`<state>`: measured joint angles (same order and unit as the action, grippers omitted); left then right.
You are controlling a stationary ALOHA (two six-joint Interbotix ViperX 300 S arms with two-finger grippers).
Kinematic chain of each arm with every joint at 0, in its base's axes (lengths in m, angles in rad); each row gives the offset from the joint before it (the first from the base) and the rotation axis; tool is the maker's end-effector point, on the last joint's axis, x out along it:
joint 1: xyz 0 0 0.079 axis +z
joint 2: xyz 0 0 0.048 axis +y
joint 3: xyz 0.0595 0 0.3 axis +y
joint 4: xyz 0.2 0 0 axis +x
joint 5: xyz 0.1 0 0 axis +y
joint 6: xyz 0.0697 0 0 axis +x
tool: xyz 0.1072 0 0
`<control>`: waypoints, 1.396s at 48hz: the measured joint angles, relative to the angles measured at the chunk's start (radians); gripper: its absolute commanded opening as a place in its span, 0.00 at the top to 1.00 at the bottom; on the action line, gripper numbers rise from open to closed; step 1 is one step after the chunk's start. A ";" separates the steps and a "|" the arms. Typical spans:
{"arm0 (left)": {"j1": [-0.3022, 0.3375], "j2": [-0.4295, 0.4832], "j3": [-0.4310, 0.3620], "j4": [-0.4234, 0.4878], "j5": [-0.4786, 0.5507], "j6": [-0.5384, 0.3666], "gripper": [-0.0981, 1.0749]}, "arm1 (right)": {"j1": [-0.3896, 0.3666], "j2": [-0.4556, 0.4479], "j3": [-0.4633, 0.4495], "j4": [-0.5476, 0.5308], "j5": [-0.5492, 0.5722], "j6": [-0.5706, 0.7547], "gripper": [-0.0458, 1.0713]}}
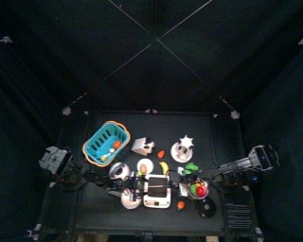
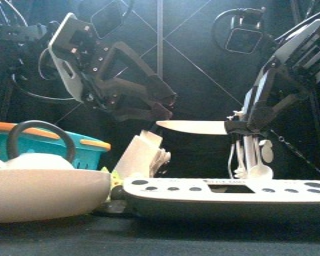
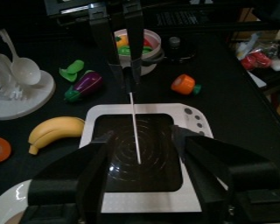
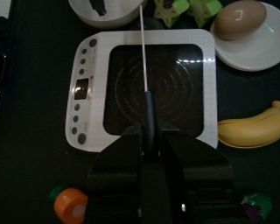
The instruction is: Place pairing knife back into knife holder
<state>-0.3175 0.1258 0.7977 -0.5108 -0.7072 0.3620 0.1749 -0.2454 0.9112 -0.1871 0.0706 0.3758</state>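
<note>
**Knife held level over the cooktop, left jaws wide open**

You have the paring knife (image 4: 145,79) clamped by its black handle in the right gripper (image 4: 146,144), whose fingers are closed tight on it. The blade runs flat above the white induction cooktop (image 4: 87,87), which sits near the table's front edge (its dark square surface is directly under the steel). In the front view the blade's broad side shows as a pale wedge between the two arms, pointing toward your left arm.

Your left gripper (image 3: 146,179) hangs over the same cooktop with its jaws spread wide, holding nothing; the blade tip points in between them.

The white knife holder (image 3: 11,74) stands on the table behind the cooktop, toward the left side. A banana (image 3: 55,131) lies just beside the cooktop, and a teal basket (image 1: 103,141) sits at the table's back left.
</note>
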 measured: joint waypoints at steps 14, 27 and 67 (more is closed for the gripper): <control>0.021 -0.091 0.064 0.000 -0.009 0.014 0.12 | -0.021 -0.037 -0.015 0.008 0.104 0.000 0.61; 0.026 -0.219 0.146 0.002 -0.020 0.037 0.12 | -0.109 -0.132 -0.140 0.009 0.403 0.000 0.61; 0.048 -0.302 0.209 0.002 -0.020 0.064 0.12 | -0.419 -0.091 -0.517 -0.035 0.900 -0.124 0.61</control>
<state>-0.2700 -0.1764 1.0063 -0.5093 -0.7271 0.4264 -0.2439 -0.3359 0.3942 -0.2224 0.9710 0.2516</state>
